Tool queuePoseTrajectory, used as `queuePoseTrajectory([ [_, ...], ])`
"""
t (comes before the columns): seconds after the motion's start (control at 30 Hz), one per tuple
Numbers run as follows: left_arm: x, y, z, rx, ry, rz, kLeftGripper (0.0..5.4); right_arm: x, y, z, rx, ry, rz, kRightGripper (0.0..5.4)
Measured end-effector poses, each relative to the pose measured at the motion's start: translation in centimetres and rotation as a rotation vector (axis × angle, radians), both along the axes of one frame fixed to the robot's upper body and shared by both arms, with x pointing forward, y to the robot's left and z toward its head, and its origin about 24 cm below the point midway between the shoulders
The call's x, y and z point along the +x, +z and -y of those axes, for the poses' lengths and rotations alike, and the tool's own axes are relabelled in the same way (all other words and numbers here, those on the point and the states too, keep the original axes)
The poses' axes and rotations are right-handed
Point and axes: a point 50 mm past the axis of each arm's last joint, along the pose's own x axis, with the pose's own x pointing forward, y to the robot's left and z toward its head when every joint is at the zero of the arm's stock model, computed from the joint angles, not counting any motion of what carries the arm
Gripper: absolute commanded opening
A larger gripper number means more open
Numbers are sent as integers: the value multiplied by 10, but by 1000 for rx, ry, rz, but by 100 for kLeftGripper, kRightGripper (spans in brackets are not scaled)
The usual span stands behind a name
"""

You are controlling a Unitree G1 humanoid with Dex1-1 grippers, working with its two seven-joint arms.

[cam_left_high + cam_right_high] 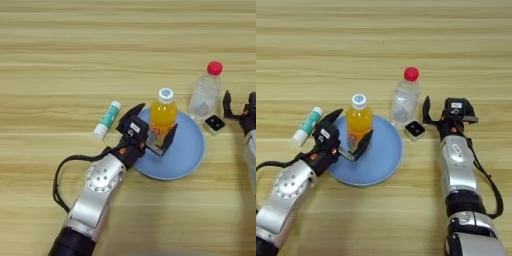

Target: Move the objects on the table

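right tool (239,107): cut by left eye view's edge | orange-juice bottle (358,122): base hidden behind left tool (353,131)

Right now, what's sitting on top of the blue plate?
The orange-juice bottle stands upright on the blue plate, with the left gripper open around it. The bottle's base is partly hidden by the fingers.

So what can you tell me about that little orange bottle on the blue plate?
The small orange-juice bottle stands upright on the blue plate, toward its far left part. It looks like clear plastic filled with orange liquid, topped by a white cap with a bluish mark. The left gripper has its two black fingers spread open on either side of the bottle's lower body; whether they touch it cannot be told. The taller red-capped bottle stands apart, to its right.
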Motion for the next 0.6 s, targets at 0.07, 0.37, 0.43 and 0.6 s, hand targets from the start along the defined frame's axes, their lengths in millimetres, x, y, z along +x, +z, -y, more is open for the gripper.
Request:
queuePoseTrajectory([
  [0.07, -4, 0, -2, 4, -17, -10, 539, 0, 0, 0, 0, -2, 1, 540],
  [0.37, -12, 4, -10, 18, -78, -21, 539, 3, 1, -1, 3, -7, -1, 540],
  [0.43, -14, 4, -11, 24, -96, -19, 539, 3, 0, -2, 3, -7, -3, 540],
  [0.6, -11, 4, -22, 43, -69, -20, 539, 5, 0, -3, 5, -5, -8, 540],
])
